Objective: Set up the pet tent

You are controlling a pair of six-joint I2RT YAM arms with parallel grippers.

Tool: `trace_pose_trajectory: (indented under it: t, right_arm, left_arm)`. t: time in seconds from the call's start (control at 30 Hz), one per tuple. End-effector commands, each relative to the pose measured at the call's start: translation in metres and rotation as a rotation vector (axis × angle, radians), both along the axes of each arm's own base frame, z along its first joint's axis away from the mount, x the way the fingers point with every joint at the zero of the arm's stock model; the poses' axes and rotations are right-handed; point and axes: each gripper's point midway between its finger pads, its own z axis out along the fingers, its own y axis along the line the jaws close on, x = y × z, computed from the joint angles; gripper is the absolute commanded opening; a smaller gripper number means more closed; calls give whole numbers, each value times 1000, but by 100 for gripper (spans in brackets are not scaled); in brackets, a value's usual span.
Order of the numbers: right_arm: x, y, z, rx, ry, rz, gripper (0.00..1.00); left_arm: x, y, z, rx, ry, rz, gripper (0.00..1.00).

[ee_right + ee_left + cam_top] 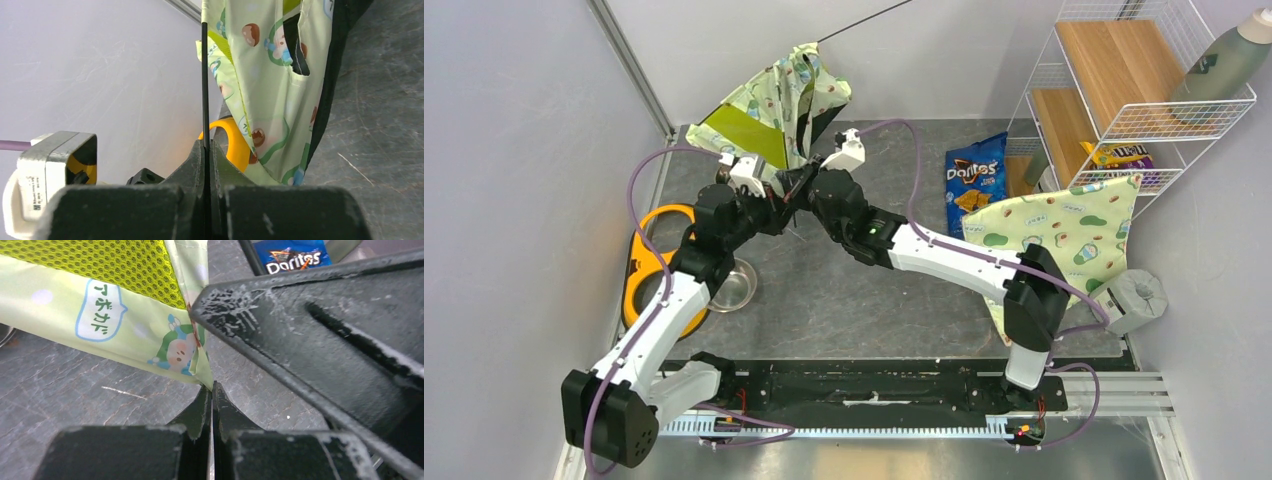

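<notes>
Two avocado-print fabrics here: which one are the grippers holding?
The bunched tent at back left, with a lime panel and black pole; the flat pad lies untouched by the wire rack.

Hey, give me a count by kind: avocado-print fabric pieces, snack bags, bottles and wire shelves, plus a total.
Avocado-print fabric pieces: 2, the pet tent and the flat pad
Snack bags: 2, the Doritos bag and the yellow candy bag
Bottles: 1, the green bottle
Wire shelves: 1, the wire shelf
Total: 6

Your left gripper (212, 391) pinches the tent (125, 335) by its lowest corner; a Doritos bag (292, 255) lies beyond.
</notes>
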Motion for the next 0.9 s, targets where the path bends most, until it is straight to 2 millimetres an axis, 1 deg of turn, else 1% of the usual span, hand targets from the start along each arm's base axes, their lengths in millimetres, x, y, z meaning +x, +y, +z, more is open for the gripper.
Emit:
trace_pose_trajectory:
  t: [0.0, 0.03, 0.13, 0.23, 0.33, 0.53, 0.67, 0.87]
  right_arm:
    - [47, -20, 5, -2, -34, -107, 0]
    - [50, -21, 4, -8, -40, -104, 0]
    - [58, -24, 2, 0, -54, -104, 0]
    - [65, -20, 2, 10, -86, -101, 0]
    - [72, -18, 2, 17, -111, -119, 0]
    - [86, -17, -1, 23, -129, -179, 0]
    - [89, -17, -7, 20, -123, -201, 0]
    - [88, -14, -13, 5, -111, -199, 0]
  left_arm:
    - [-15, 3, -1, 49, 130, 7, 2]
    - [-16, 4, 5, 63, 138, -1, 2]
    - [-26, 0, 10, 61, 193, -37, 2]
    - [-33, -10, 12, -9, 286, -60, 2]
    - [-36, -17, 13, -103, 364, -39, 2]
    - [-33, -22, 19, -300, 472, 76, 2]
    - [-29, -24, 17, -406, 536, 144, 2]
    - [-26, -20, 9, -431, 559, 199, 2]
